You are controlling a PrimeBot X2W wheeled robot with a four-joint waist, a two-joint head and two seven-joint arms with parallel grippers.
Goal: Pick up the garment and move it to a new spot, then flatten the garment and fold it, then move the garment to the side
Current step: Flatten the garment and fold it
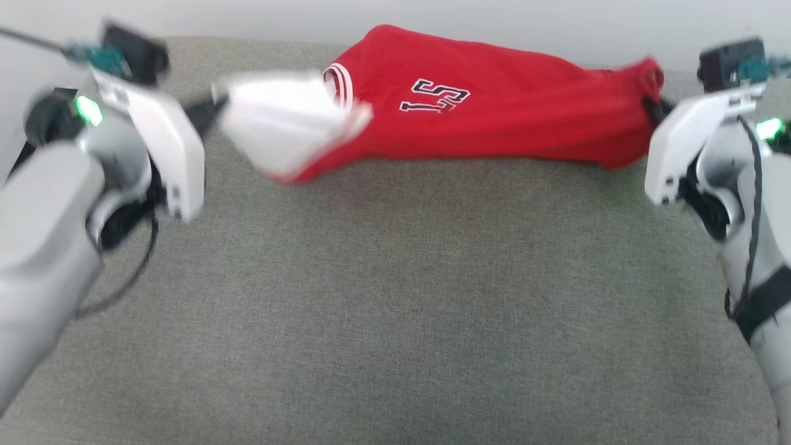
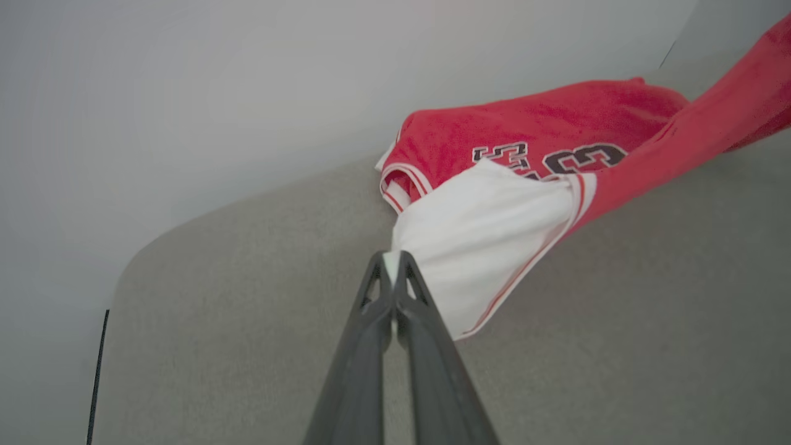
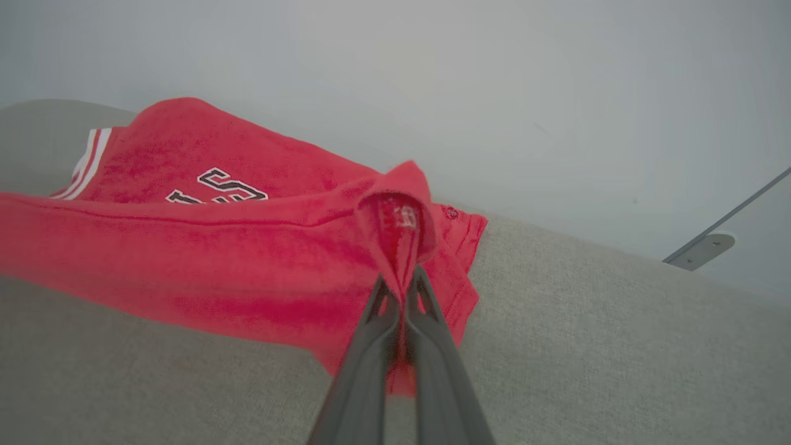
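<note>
The garment, seemingly soft and light, sags between your left gripper, clamped on its white end, and right gripper, clamped on red hem; edges grip best.

Arms pale grey, rounded shells: left arm, right arm. White boxy wrist brackets. Green lights in head view: left LED at 10 o'clock, right LED at 2. Black cable loop at 8, black strap at 4. Black camera boxes with teal boards. Fingers dark grey, long, tapered, triangular cut-outs near tips.
</note>
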